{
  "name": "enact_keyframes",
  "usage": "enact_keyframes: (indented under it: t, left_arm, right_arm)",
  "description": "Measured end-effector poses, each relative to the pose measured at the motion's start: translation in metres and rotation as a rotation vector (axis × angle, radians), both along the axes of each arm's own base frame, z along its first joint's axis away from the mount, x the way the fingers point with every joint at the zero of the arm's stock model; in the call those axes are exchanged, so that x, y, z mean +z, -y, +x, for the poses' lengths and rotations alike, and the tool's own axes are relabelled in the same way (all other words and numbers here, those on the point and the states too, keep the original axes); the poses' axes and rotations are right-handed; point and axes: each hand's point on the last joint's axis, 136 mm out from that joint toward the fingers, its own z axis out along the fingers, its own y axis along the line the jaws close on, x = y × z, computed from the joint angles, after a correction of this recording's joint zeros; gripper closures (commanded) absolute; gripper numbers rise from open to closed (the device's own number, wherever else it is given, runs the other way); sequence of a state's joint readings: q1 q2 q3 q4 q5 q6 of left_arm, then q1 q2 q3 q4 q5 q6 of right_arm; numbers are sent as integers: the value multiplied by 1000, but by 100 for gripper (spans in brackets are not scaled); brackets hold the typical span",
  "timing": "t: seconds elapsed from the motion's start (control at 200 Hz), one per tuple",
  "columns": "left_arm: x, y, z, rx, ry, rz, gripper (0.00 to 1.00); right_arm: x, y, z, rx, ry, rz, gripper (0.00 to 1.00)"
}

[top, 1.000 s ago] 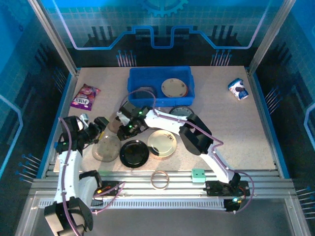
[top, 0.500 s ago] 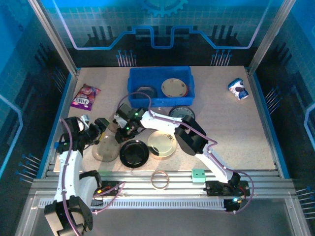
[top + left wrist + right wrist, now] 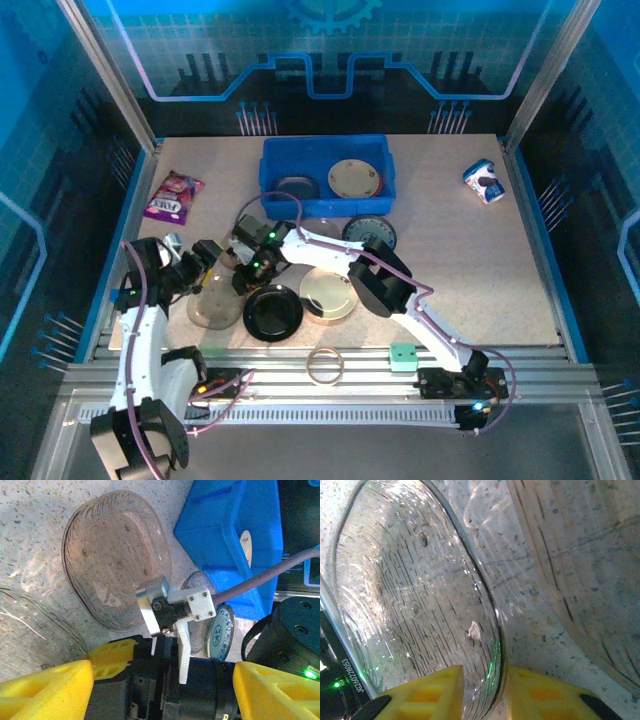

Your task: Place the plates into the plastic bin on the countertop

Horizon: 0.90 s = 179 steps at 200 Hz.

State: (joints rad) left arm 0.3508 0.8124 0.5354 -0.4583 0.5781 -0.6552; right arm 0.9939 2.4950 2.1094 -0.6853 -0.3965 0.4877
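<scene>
The blue plastic bin (image 3: 325,150) stands at the back of the countertop (image 3: 480,270) and holds a cream plate (image 3: 354,178) and a dark clear plate (image 3: 296,187). My right gripper (image 3: 245,266) (image 3: 482,680) is closing on the rim of a clear plate (image 3: 415,595) (image 3: 117,560), one yellow finger inside, one outside. My left gripper (image 3: 207,258) (image 3: 162,680) stands open close beside it, holding nothing. Another clear plate (image 3: 215,303), a black plate (image 3: 272,312), a cream plate (image 3: 330,292) and a blue patterned plate (image 3: 368,232) lie on the counter.
A thin ring (image 3: 324,365) and a small green block (image 3: 403,356) sit on the front rails. A purple packet (image 3: 173,194) lies at the left, a small can (image 3: 484,181) at the back right. The two grippers crowd each other.
My right gripper has slid a little nearer along the counter, and its fingers have narrowed onto the clear plate's rim. The left gripper has barely shifted.
</scene>
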Motion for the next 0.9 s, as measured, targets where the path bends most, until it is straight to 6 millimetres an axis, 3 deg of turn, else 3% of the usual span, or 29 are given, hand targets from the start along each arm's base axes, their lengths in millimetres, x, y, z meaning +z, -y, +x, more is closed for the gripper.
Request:
enact_keyframes:
  t: [0.365, 0.515, 0.715, 0.895]
  left_arm:
    - [-1, 0, 0, 0, -6, -2, 25]
    - [1, 0, 1, -4, -3, 1, 24]
    - [48, -6, 17, -8, 107, 42, 23]
    - [80, -11, 34, -7, 191, 68, 22]
  right_arm:
    - [-3, -2, 0, -3, -12, 2, 98]
    - [-1, -2, 0, -7, -11, 4, 100]
    - [12, -2, 5, -21, 7, 23, 100]
    - [48, -2, 22, -73, 35, 87, 100]
